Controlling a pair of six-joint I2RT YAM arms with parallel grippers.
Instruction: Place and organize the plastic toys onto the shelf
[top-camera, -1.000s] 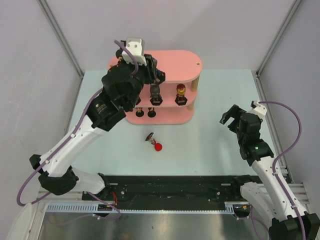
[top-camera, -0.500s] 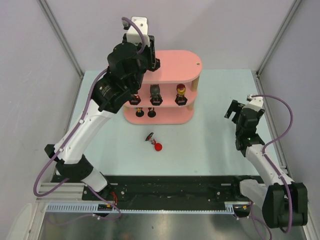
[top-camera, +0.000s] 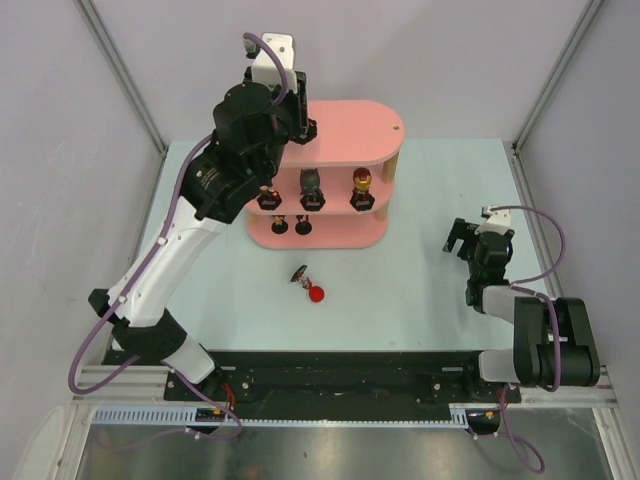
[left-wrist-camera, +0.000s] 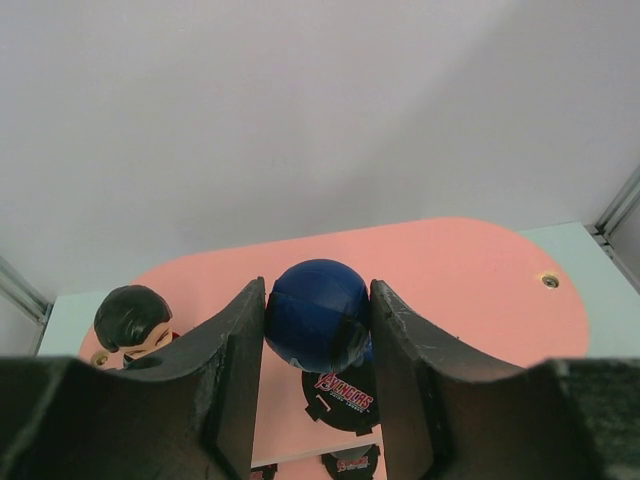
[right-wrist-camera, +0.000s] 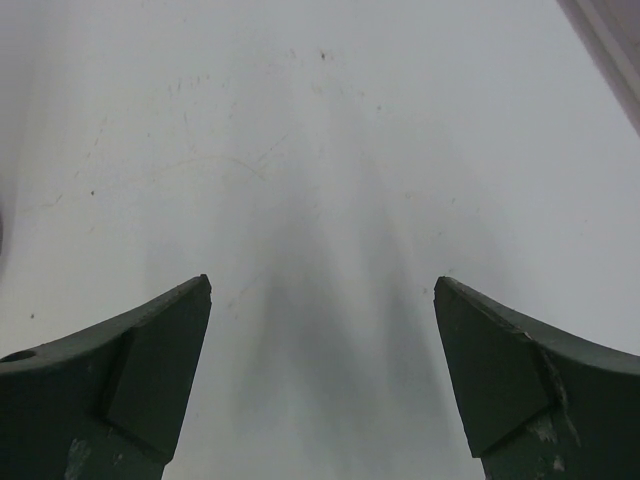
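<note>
Counting across the views gives eight plastic toys, one shelf and two arms. The shelf is a pink stand of three oval boards on pale wooden posts, set at the far side of the desk.

Two toys show at the top board in the left wrist view. The blue-headed figurine has a round, glossy dark-blue head far wider than its body and a black disc base with red lettering. The left end effector pinches that head, one finger pressed to each side. Whether its base touches the board or hangs just above it cannot be told. The dark-haired figurine appears to stand near the board's left end, partly hidden by the left finger.

Three stand upright in a row on the middle board: another dark-haired toy, a black-headed figurine and a red-and-gold figurine. Two more are on the bottom board, the left small toy and the right small toy, close together and too small to tell their colours.

The red-headed figurine lies on its side on the desk in front of the shelf, black base toward the shelf and head toward the arms.

The right end effector is spread wide over bare desk at the right, well apart from every toy, with nothing between its fingers
</note>
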